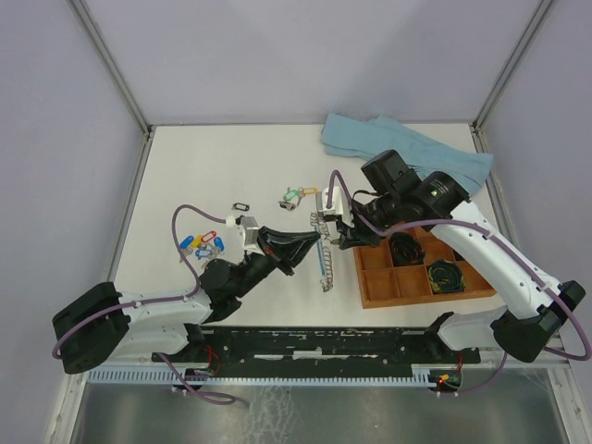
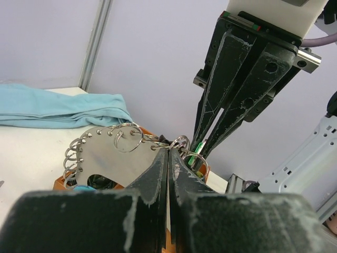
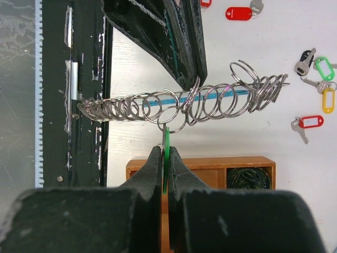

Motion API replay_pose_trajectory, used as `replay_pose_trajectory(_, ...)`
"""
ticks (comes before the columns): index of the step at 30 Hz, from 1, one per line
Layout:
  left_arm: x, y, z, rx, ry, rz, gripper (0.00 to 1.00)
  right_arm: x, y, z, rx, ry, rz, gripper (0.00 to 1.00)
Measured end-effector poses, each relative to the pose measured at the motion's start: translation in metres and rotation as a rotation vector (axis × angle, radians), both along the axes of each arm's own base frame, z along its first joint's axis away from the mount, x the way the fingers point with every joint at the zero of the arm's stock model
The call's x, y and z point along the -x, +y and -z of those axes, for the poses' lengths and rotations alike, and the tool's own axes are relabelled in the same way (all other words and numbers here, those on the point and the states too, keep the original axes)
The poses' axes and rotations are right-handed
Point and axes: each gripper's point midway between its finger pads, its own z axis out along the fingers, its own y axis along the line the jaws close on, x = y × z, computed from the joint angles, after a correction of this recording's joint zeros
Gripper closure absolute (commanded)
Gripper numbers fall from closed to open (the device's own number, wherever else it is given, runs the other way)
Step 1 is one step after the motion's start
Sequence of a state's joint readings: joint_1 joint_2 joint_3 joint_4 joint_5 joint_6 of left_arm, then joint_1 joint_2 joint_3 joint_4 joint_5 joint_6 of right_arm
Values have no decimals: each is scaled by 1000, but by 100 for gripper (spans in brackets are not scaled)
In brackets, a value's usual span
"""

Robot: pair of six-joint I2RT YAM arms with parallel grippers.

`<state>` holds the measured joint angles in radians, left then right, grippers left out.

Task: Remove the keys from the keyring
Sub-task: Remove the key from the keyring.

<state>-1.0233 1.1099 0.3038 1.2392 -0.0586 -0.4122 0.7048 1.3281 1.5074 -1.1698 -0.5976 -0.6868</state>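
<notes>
The keyring (image 1: 323,264) hangs above the table's middle, a silvery plate (image 2: 105,155) edged with many wire rings (image 3: 126,107) and a light-blue strip. My left gripper (image 1: 313,243) is shut on one ring at its rim (image 2: 169,152). Facing it, my right gripper (image 1: 336,231) is shut on a key with a green tag (image 3: 166,150) that hangs from a ring. Loose keys with coloured tags lie on the table at the left (image 1: 202,244) and further back (image 1: 296,196); the right wrist view shows several (image 3: 310,122).
A wooden compartment tray (image 1: 381,293) holding black coiled cables (image 1: 445,276) sits right of the keyring, under the right arm. A light-blue cloth (image 1: 407,153) lies at the back right. A small black tag frame (image 1: 240,205) lies behind the left gripper.
</notes>
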Motion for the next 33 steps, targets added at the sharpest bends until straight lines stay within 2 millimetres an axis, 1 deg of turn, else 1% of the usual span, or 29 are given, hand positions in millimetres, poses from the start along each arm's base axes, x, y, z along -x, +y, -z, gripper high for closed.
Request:
replay_pose_trajectory(5,-3,0,8,4,16,-13,97,-2,-1,-1,1,7,10,99)
replay_pose_trajectory(6,-3,0,10,3,21,-14,94,-2,0,-3,-1,5,11,99)
replay_pose_trajectory(9,-2,-3,17,1,37,-2,79,-5,1,-10,-13,-5,13,99)
replay_pose_trajectory(10,-2,-3,17,4,41,2,69,-5,2,-13,-16,-7,14,100)
replay_pose_trajectory(12,-2,-3,20,7,46,1,56,-6,2,-16,-17,-6,13,99)
replay_pose_trajectory(14,-1,-1,24,5,49,2,49,-5,1,-17,-9,5,13,99)
replay_pose_trajectory(15,0,0,27,-1,50,5,47,-4,1,-16,-3,11,14,99)
replay_pose_trajectory(17,4,4,35,-26,43,6,47,-4,0,-15,8,21,12,99)
replay_pose_trajectory(19,9,8,38,-57,9,12,47,-3,-1,-13,18,23,4,99)
replay_pose_trajectory(21,16,10,34,-90,-53,23,47,-1,-4,-11,30,25,-9,99)
replay_pose_trajectory(25,32,16,19,-156,-214,51,48,3,-8,-8,49,25,-32,99)
replay_pose_trajectory(29,42,7,9,-249,-335,99,54,6,-10,-7,57,25,-49,99)
replay_pose_trajectory(31,44,1,9,-290,-368,126,58,7,-11,-7,58,26,-55,99)
replay_pose_trajectory(33,45,-5,12,-326,-381,153,61,8,-12,-7,60,30,-60,99)
